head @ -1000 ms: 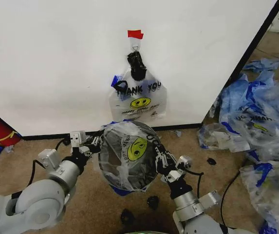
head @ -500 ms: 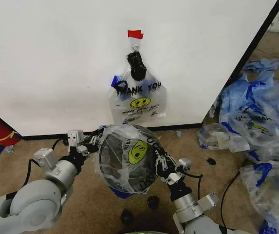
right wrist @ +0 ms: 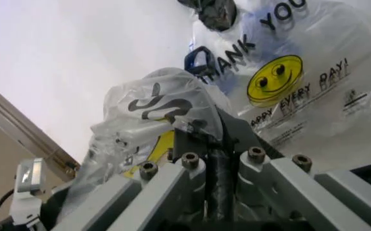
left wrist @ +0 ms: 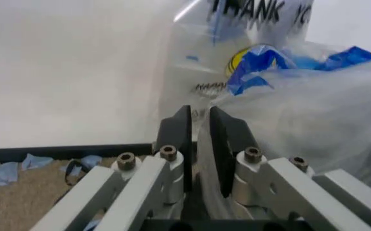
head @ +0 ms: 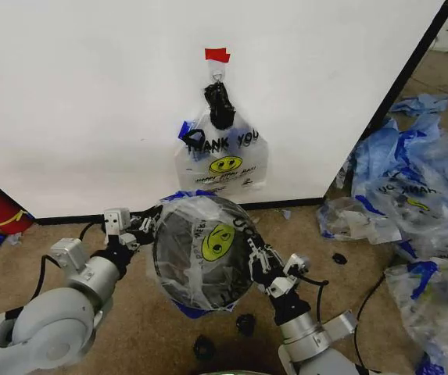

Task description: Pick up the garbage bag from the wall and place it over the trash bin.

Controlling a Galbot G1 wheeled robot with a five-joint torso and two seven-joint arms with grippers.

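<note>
I'm holding the garbage bag (head: pixel 202 251) stretched over the trash bin (head: pixel 178 266) on the floor below the wall (head: pixel 75 101). My left fingers (head: pixel 140 227) are part open around its left edge, my right fingers (head: pixel 256 255) clamped on its right, so the mouth is running straight between them, the right a little nearer.
</note>
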